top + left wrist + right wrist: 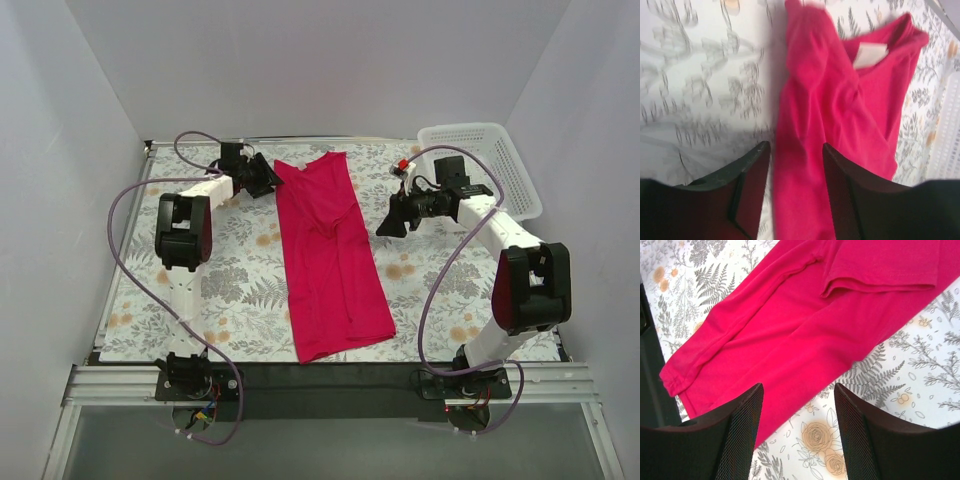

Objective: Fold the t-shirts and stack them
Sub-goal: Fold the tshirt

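The magenta-red t-shirt [332, 255] lies on the floral table as a long narrow strip, sides folded in, running from the far centre to the near edge. Its neck end with the white tag [870, 54] is at the far end. My left gripper [268, 176] is open at the shirt's far left corner, its jaws straddling the folded left edge [800, 190] without closing on it. My right gripper [388, 222] is open and empty, hovering just right of the shirt's middle; the right wrist view shows the shirt's body [805, 335] and a folded sleeve [880, 270] ahead of the fingers.
A white plastic mesh basket [490, 165] stands at the far right corner of the table. The floral tablecloth [220, 270] is ringed by white walls. The dark near table edge [330, 385] runs between the arm bases.
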